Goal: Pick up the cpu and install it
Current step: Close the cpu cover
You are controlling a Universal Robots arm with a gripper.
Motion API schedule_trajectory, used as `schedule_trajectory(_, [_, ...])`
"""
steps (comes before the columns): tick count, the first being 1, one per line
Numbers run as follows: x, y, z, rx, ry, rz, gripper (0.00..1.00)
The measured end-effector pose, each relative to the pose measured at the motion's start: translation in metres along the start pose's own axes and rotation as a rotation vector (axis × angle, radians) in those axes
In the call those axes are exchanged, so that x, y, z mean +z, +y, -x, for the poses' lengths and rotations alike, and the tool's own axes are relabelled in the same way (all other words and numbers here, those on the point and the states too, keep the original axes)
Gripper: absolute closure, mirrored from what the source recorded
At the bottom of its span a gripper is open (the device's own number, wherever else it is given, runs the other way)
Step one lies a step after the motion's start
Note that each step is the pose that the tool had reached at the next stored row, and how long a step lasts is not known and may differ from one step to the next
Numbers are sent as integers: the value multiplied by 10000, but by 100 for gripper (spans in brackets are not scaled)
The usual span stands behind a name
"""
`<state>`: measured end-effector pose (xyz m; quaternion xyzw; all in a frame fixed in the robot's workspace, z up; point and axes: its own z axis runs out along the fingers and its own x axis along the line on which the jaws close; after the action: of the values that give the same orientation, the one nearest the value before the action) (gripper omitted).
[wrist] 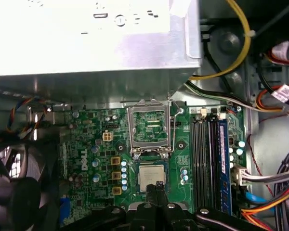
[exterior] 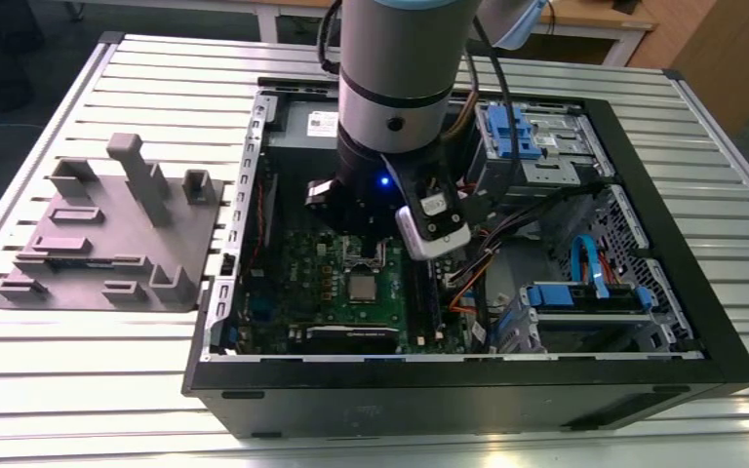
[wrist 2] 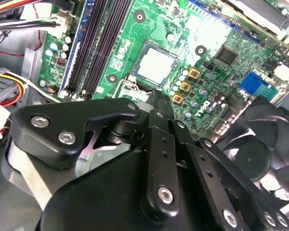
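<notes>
Silver cpu (wrist: 150, 176) — beneath end effector (wrist: 157, 187)

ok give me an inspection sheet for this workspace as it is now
surface: slatted metal table, carrying an open computer case.
job's things: cpu lies flat in the socket on the green motherboard; socket load plate is hinged up, open.
clutter: grey plastic fixture with posts, on the exterior view's left of the case.
grippers: end effector sits at the cpu's edge, fingers close together, holding nothing visible.
cables: yellow, black, red and orange bundles beside the memory slots.
surroundings: case fan, blue drive brackets, wooden furniture behind.
</notes>
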<state>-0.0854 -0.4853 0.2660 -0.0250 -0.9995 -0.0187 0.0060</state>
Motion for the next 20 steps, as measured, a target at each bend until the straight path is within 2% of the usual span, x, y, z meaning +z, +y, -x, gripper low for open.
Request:
schedule_trajectory(15, [4,0,1,-2729,102,-35,90])
schedule_trajectory(20, [5,0,1,-3505,130,-45,90])
